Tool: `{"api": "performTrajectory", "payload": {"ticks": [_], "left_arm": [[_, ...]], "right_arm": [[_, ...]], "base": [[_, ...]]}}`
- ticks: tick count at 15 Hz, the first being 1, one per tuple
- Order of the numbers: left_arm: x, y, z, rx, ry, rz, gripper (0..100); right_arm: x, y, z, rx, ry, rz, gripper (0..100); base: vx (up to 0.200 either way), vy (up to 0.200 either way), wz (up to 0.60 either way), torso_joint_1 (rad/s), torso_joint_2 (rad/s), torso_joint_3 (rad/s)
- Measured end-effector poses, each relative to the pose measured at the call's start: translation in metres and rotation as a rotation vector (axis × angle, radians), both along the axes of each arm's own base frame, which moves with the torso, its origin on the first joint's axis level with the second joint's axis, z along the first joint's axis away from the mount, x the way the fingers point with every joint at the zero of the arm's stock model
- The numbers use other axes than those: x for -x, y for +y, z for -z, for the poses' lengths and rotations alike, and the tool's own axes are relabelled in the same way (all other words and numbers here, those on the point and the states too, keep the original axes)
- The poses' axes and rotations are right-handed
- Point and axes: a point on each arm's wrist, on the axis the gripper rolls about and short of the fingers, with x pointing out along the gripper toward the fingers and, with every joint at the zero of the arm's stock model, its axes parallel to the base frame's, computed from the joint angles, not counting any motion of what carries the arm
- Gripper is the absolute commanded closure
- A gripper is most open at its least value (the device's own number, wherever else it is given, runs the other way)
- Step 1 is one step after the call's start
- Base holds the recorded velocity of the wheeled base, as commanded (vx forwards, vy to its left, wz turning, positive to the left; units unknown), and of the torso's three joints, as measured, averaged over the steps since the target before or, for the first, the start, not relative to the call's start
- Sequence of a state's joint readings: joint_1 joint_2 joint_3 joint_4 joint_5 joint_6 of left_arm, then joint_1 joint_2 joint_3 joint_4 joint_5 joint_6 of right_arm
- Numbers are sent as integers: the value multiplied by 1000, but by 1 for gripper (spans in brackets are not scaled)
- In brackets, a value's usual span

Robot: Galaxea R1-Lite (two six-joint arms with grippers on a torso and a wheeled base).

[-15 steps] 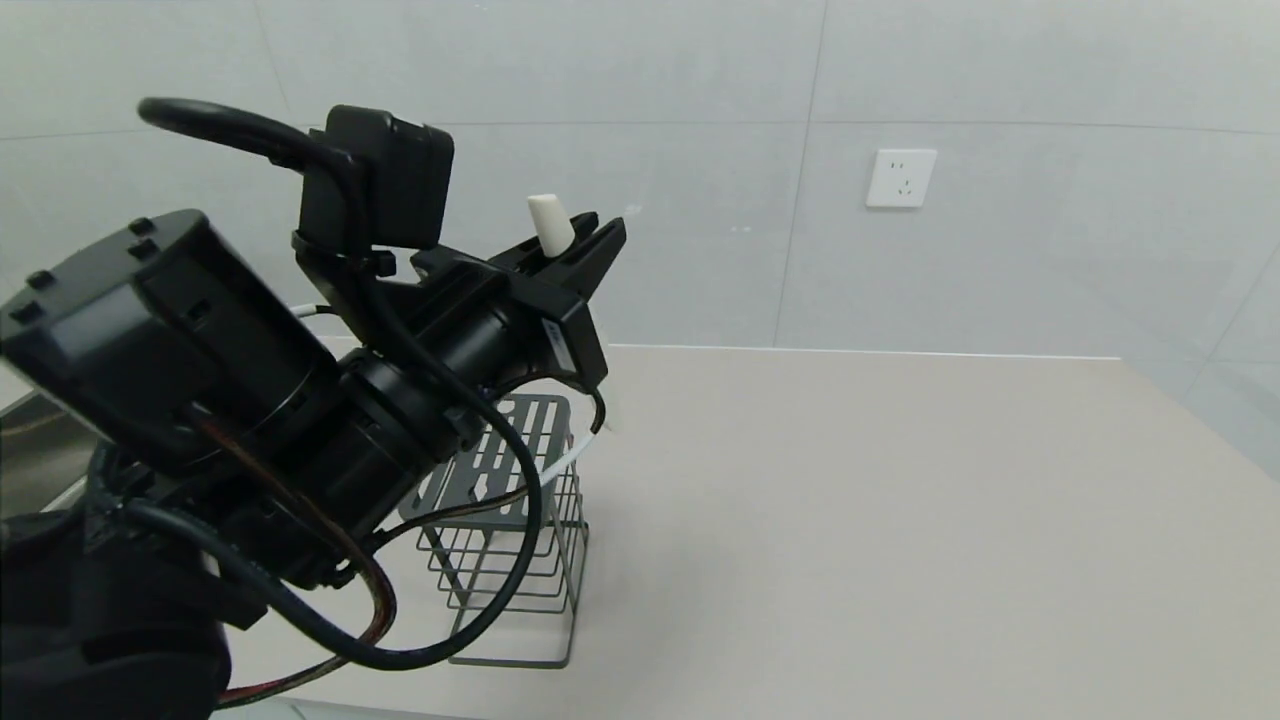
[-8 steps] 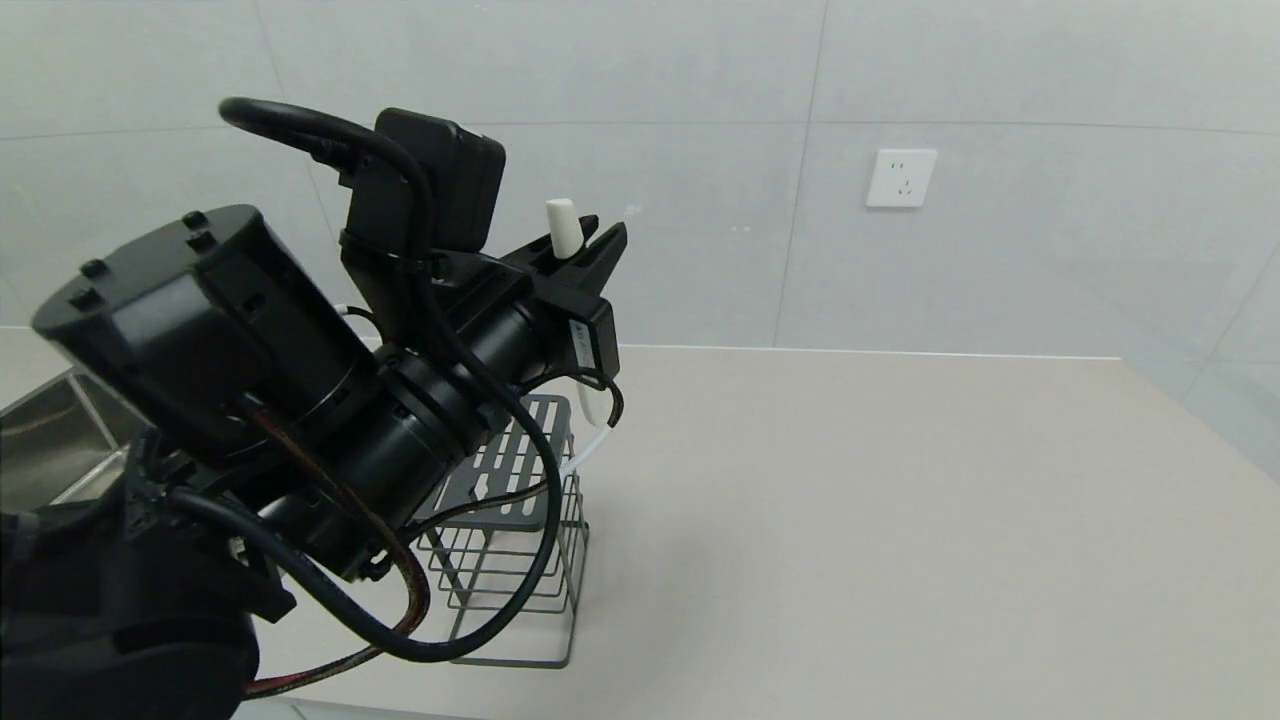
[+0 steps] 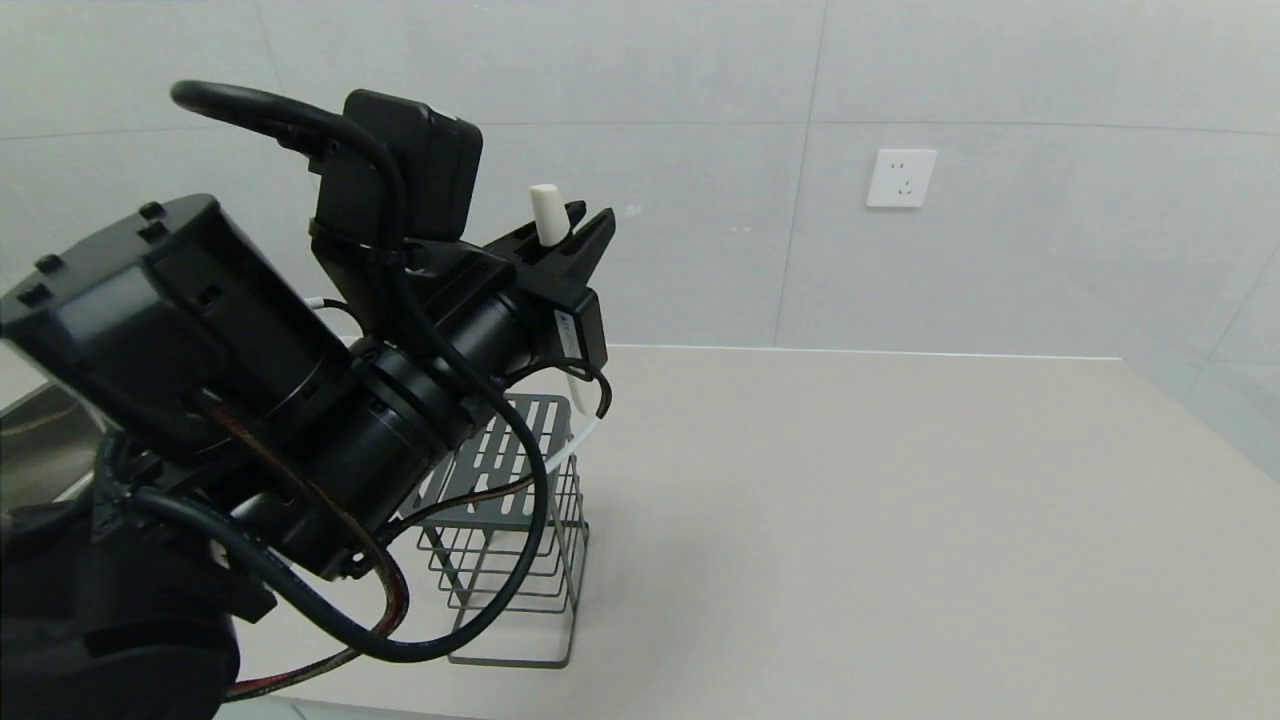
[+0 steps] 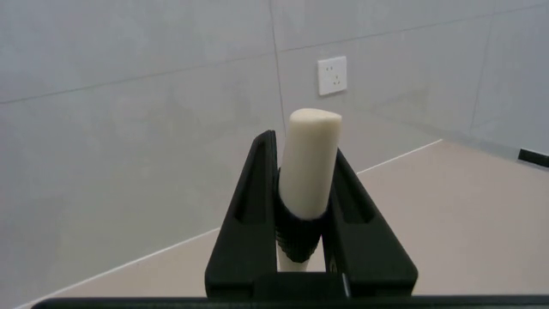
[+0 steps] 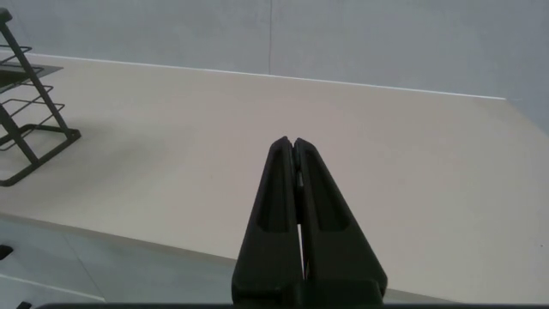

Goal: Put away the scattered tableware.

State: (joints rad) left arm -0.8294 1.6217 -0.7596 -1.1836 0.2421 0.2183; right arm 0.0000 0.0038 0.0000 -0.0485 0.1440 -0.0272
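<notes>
Pinching the white handle (image 3: pixel 546 212) upright in our left gripper (image 3: pixel 588 226), we see the rack (image 3: pixel 510 572) below, slightly left

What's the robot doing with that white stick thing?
The robot's left gripper is shut on a white utensil handle, holding it up in the air with its end poking out of the grip. A grey wire rack stands on the beige counter below that arm. The right gripper is shut and empty, over the counter.
</notes>
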Motion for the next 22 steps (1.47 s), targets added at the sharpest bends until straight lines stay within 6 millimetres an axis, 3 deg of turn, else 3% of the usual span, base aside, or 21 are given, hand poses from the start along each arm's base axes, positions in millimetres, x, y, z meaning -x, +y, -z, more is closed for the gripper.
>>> {"api": "performTrajectory", "payload": {"ticks": [6, 17, 22], "left_arm": [[2, 4, 4, -18, -9, -78, 100], [3, 9, 18, -40, 40, -133, 100], [-6, 15, 18, -40, 38, -167, 100]], "right_arm": [[0, -2, 5, 11, 50, 89, 100], [0, -2, 5, 17, 45, 89, 100], [0, -2, 5, 17, 46, 88, 100]], "base": [[0, 0, 0, 0, 0, 0], [0, 0, 0, 0, 0, 0], [0, 0, 0, 0, 0, 0]]}}
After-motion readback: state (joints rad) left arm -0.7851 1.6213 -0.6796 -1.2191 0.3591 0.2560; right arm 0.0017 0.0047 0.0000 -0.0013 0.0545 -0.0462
